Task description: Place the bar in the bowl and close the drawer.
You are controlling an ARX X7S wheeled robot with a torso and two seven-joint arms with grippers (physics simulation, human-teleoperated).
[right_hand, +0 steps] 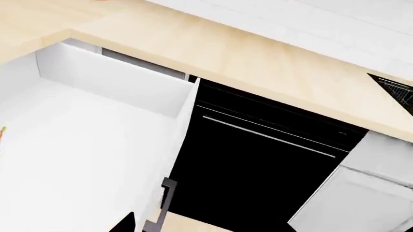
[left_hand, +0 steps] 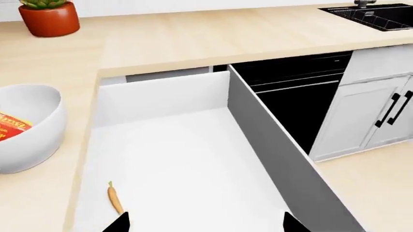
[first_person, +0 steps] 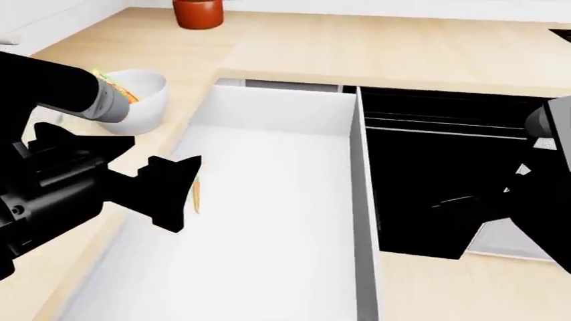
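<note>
The left gripper (first_person: 170, 194) is seen over the left rim of the open drawer (first_person: 277, 200), its black fingers spread wide with nothing held between them. Just beside it, a tiny orange sliver (left_hand: 115, 198) lies on the drawer's white floor; the rest of the floor is bare. The drawer is pulled well out from the wooden counter (first_person: 357, 47). On the counter to the drawer's left the bowl (left_hand: 29, 128) is set, with the bar (left_hand: 11, 125) inside it. A red plant pot (left_hand: 50, 18) is placed farther back. The right gripper (right_hand: 129, 223) is only partly shown beside the drawer's right wall; its opening cannot be judged.
</note>
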